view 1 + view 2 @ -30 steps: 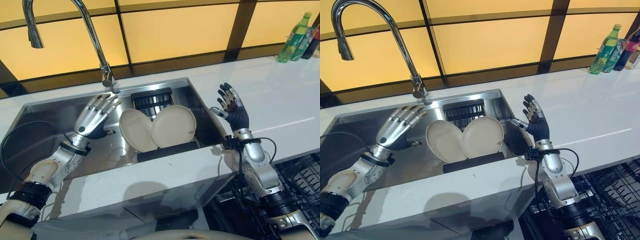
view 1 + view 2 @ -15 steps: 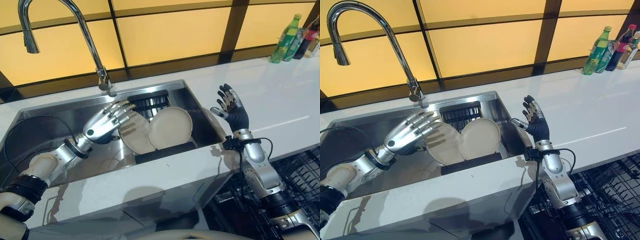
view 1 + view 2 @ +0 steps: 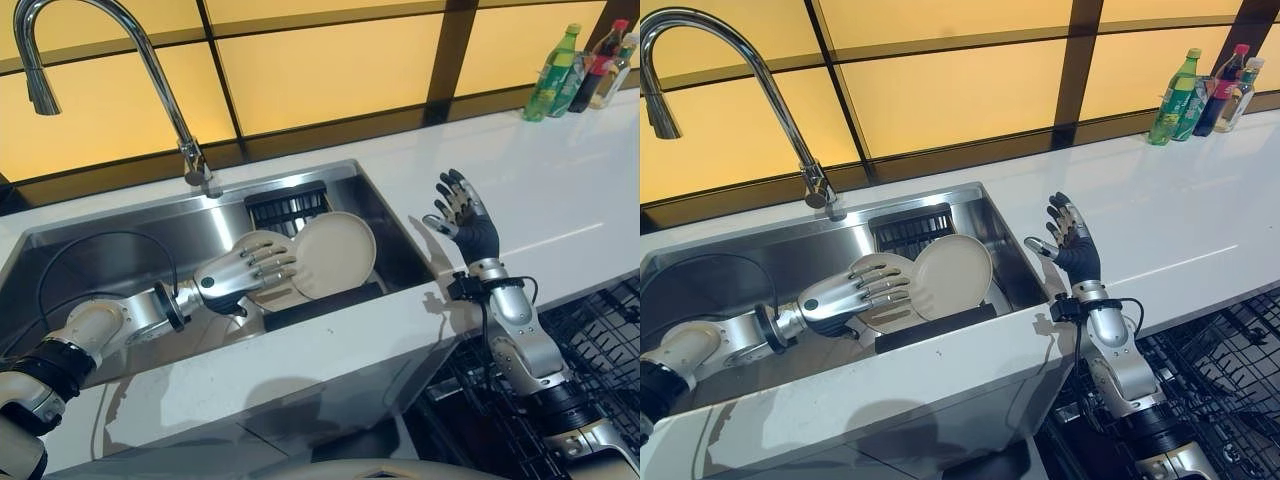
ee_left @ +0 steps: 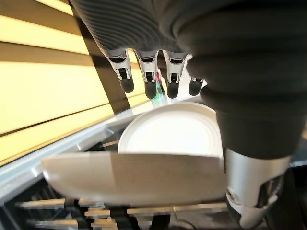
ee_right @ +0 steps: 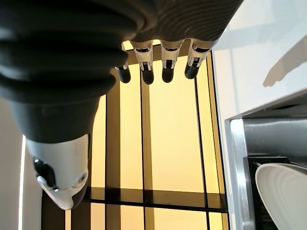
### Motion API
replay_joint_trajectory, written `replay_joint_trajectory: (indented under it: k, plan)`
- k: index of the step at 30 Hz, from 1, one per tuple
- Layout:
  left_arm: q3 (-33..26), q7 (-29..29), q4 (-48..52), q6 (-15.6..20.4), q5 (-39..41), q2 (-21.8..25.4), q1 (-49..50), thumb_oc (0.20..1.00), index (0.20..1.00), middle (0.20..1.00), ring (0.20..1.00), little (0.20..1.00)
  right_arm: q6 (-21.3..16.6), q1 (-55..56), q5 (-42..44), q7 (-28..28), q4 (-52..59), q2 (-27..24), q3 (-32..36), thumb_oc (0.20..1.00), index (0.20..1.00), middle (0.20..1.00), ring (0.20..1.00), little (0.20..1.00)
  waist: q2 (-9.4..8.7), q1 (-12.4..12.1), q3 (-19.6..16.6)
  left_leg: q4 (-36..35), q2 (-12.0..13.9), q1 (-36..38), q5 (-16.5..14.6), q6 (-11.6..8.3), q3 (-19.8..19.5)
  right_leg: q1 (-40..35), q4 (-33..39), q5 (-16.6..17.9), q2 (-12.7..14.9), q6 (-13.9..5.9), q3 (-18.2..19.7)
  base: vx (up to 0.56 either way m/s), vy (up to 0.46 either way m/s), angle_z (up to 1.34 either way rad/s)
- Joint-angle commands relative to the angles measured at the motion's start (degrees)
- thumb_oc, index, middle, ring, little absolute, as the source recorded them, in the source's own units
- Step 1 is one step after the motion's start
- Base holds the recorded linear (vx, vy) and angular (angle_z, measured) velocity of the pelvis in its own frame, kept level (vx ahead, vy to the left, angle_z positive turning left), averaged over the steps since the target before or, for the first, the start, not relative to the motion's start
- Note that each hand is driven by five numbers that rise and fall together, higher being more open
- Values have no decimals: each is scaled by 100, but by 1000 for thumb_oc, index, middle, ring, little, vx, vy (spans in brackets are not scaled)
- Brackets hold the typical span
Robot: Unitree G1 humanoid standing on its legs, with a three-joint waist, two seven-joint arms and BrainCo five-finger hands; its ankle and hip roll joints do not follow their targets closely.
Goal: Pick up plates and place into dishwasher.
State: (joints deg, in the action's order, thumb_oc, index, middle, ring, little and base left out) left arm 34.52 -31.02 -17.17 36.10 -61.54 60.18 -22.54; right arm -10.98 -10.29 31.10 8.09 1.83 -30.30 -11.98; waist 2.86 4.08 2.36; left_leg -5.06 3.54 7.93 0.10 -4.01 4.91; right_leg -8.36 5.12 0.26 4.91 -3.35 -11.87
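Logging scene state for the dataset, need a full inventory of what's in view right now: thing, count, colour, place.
plates: 2, cream, leaning upright in the sink, overlapping; the left one sits partly behind the left hand
sink: 1, stainless steel, set in the counter
drain rack: 1, dark, at the back of the sink behind the plates
faucet: 1, chrome, arched, at the sink's back edge
counter: 1, white, around the sink
bottles: several, one green and one dark cola with a red cap among them, far right corner of the counter
dishwasher rack: 1, dark wire, below the counter on the right
left hand: fingers straight, across the left plate, in the sink
right hand: open, raised over the counter right of the sink, holding nothing
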Motion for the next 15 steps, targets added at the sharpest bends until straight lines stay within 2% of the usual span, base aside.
replay_joint_trajectory:
  k: [1,6,7,8,10,11,13,14,15]
  plan:
    - [27,151,-249,-204,484,347,-466,1000,1000,1000,1000,1000,-353,-210,100,15,-13,-199,-129,1000,1000,1000,1000,1000,-67,39,-155,39,90,-220,-294,5,331,410,-211,49,770,-816,396,16,10,-9]
    - [47,351,-385,-237,480,273,-499,1000,1000,1000,1000,1000,-364,-220,75,-11,-73,-181,-118,1000,1000,1000,1000,1000,-78,50,-130,31,87,-221,-296,10,324,416,-189,59,762,-817,421,6,4,-4]
    - [42,410,-411,-241,423,268,-500,947,947,947,947,947,-366,-217,69,-11,-85,-175,-119,1000,1000,1000,1000,1000,-78,50,-133,28,85,-216,-300,13,324,414,-187,57,763,-818,420,0,0,0]
    - [37,433,-435,-246,384,267,-494,774,774,774,774,774,-359,-213,69,-9,-86,-173,-113,1000,1000,1000,1000,1000,-80,51,-134,28,83,-212,-300,14,326,410,-188,56,765,-818,420,0,0,0]
    - [30,423,-504,-224,331,292,-496,567,567,567,567,567,-385,-187,85,-21,-93,-194,-93,1000,1000,1000,1000,1000,-85,54,-137,26,78,-201,-306,21,329,402,-187,54,764,-819,420,0,0,0]
    - [13,436,-522,-198,304,322,-499,511,511,511,511,511,-396,-169,109,-23,-79,-214,-76,1000,1000,1000,1000,1000,-88,54,-145,24,76,-194,-308,21,330,400,-188,56,763,-820,417,0,0,0]
    - [-33,472,-522,-167,235,394,-479,344,344,344,344,344,-391,-144,141,-25,-57,-238,-41,1000,1000,1000,1000,1000,-87,48,-162,24,72,-191,-309,20,333,394,-186,53,760,-821,418,0,0,0]
    - [-44,490,-523,-170,223,424,-480,209,209,209,209,209,-394,-136,156,-22,-53,-246,-37,1000,1000,1000,1000,1000,-82,46,-165,28,72,-187,-308,19,331,392,-195,49,765,-824,415,0,0,0]
    - [-73,516,-524,-160,216,468,-477,200,200,200,200,200,-391,-128,181,-21,-42,-265,-23,1000,1000,1000,1000,1000,-78,37,-165,31,72,-187,-308,18,333,390,-199,46,769,-826,406,0,0,0]
